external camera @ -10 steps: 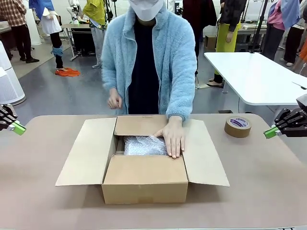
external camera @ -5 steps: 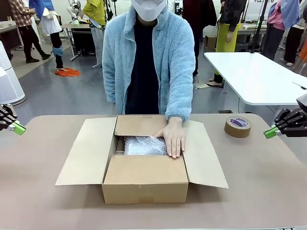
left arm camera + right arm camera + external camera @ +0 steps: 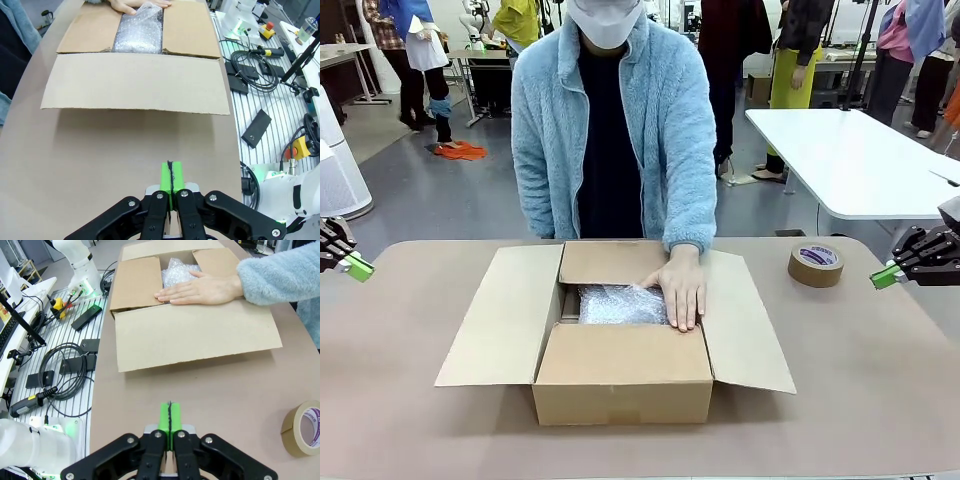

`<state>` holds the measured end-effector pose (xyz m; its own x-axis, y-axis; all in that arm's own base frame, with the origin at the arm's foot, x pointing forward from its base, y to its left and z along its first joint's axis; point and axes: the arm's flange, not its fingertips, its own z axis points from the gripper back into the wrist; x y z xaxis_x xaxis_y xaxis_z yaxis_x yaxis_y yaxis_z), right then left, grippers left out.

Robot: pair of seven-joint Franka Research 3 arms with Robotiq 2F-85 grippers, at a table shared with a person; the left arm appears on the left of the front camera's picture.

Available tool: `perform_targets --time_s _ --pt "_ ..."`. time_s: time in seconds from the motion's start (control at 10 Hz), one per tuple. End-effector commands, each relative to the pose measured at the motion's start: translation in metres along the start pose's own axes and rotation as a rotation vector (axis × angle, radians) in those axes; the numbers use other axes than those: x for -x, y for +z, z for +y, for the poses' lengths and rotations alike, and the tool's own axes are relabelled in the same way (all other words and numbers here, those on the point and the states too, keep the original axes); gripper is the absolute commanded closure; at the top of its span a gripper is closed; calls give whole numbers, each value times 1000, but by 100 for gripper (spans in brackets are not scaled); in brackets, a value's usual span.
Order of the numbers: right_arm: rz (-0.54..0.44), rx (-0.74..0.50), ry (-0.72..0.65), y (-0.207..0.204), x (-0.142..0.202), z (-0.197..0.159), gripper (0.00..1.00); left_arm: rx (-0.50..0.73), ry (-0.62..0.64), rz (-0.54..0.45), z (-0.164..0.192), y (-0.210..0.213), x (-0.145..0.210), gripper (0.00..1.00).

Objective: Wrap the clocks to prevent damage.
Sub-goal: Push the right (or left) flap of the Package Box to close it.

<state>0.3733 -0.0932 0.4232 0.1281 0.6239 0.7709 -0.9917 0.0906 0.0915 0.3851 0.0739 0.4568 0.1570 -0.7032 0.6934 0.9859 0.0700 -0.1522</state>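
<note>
box [image 3: 620, 372]: flaps open, bubble-wrapped bundle [image 3: 618, 304] inside
hand [image 3: 682, 288]: resting on the box flaps beside the bundle
left gripper [image 3: 360, 268]: pinched closed, empty
right gripper [image 3: 879, 278]: closed too, empty, tape roll [image 3: 815, 265] nearby

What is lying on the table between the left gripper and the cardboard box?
That stretch of table is bare, from the shut left gripper up to the box and its open flap. The left wrist view and the front view both show this.
</note>
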Motion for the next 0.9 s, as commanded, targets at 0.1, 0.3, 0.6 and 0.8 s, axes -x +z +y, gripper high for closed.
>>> perform_targets --time_s 0.1,0.3,0.6,0.8 --pt "-18 1 5 -1 2 0 99 -2 0 1 1 1 0 100" --pt "-18 1 5 -1 2 0 99 -2 0 1 1 1 0 100" --pt "-18 1 5 -1 2 0 99 -2 0 1 1 1 0 100" --pt "-18 1 5 -1 2 0 99 0 0 0 0 0 0 100"
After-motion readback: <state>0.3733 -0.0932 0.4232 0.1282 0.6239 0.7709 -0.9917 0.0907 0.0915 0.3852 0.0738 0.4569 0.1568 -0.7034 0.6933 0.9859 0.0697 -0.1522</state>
